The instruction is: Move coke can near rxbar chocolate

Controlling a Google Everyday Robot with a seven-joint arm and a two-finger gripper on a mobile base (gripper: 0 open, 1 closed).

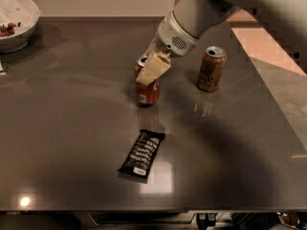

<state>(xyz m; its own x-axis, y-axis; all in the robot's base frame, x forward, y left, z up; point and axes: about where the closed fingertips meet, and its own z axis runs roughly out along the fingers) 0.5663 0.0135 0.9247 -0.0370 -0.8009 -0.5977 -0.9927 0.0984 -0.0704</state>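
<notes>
Camera view only: dark grey table (67, 109) seen from its near edge, w/ glare spots along the front. Gripper (146, 74) down at mid-table, toward the far side, on the end of a white arm (201, 13) coming in from upper right. Clamped round the coke can (147, 94): one cream finger (154, 68) laid across the can's near upper side, covering part of the red wall and silver top; opposite finger hidden behind the can, so grip judged from the near side only. Can upright or close to it, leaning perhaps a touch left. Can't tell whether its base sits on the table or hangs just above; faint reflection directly below. Rxbar chocolate (142, 154) flat on the table, nearer the front edge than the can and a little left, lying on a diagonal w/ white-label end toward the viewer; near the can but apart, bare table between. Brownish-gold can (211, 69) upright to the right of the gripper, apart from both. White bowl (17, 37) at far left corner, w/ some reddish bits inside, well apart from the rest.
</notes>
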